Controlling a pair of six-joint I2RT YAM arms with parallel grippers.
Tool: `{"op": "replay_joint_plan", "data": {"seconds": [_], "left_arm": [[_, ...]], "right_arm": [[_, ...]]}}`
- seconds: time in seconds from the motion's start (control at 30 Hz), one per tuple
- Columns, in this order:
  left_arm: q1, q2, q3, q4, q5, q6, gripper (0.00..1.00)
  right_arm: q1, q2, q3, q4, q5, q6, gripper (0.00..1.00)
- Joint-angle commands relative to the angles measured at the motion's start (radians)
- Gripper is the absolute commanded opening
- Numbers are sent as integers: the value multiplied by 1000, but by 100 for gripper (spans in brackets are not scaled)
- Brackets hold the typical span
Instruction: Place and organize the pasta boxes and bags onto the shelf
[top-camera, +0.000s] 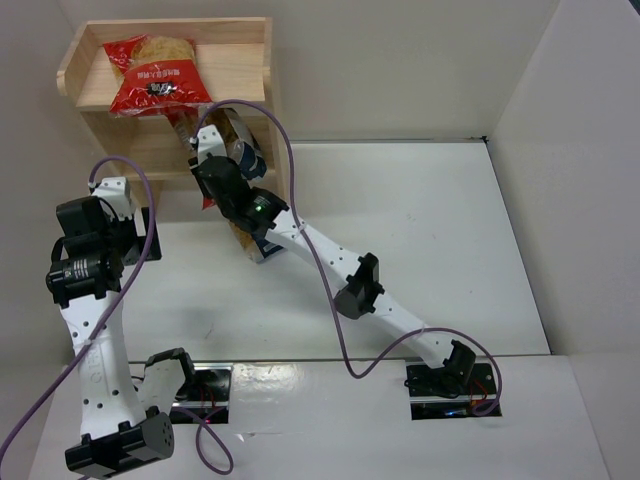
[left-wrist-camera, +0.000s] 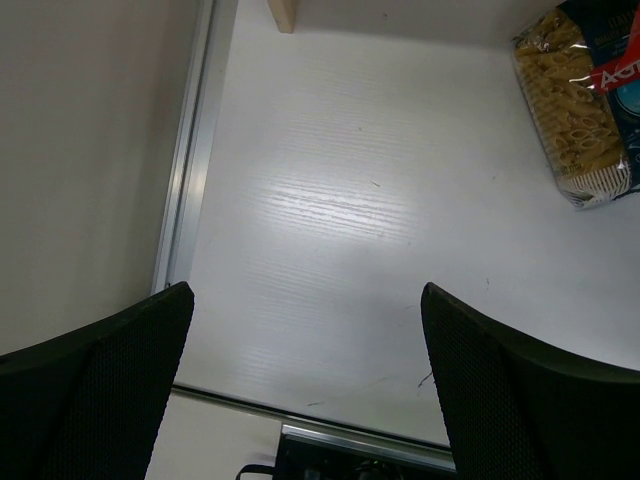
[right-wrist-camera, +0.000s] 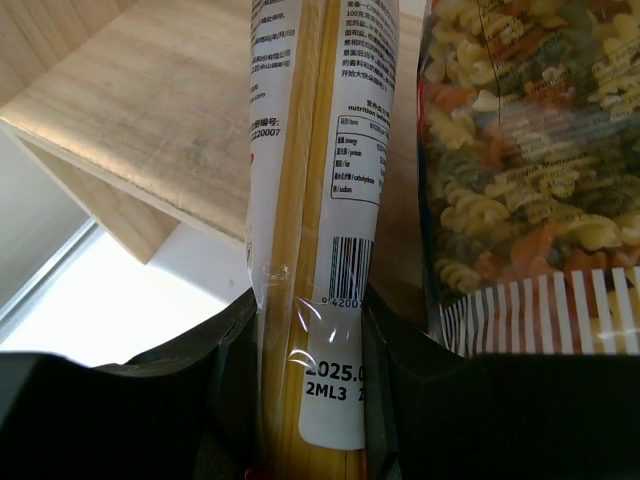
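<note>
My right gripper is shut on the long narrow spaghetti pack, whose far end reaches over the lower tier of the wooden shelf. In the top view this gripper is at the shelf's lower tier. The clear bag with the dark-blue label lies on that tier just right of the spaghetti. The wide red bag lies on the top tier. The short yellow pack with a blue label lies on the table, partly under the right arm. My left gripper is open and empty above the table.
White walls enclose the table on the left, back and right. A shelf leg stands at the far edge of the left wrist view. The right arm and its purple cable stretch diagonally across the table.
</note>
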Motion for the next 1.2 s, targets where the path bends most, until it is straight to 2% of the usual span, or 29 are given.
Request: {"op": "replay_joint_plan", "data": {"seconds": [0.0,0.13,0.3,0.33,0.47,0.8,1.0,1.17], "left_arm": [[6,-4,16,32,-10,-17,100],[6,-4,16,32,-10,-8,100],[6,-4,16,32,-10,-8,100],[6,-4,7,32,-10,-8,100],[6,-4,7,32,-10,-8,100],[6,-4,7,32,-10,1,100],[6,-14,27,23,-10,11,100],[6,-33,36,14,10,20,100]], "right_arm": [[-30,9,62,202,31,-22,2],[-30,9,62,213,21,-22,31],[-30,9,62,222,21,-31,47],[-30,9,62,233,21,-42,56],[-39,9,62,233,21,-42,67],[-39,-12,62,207,21,-27,67],[-14,-73,62,55,-16,-8,75],[16,-141,62,-88,-85,-8,77]]}}
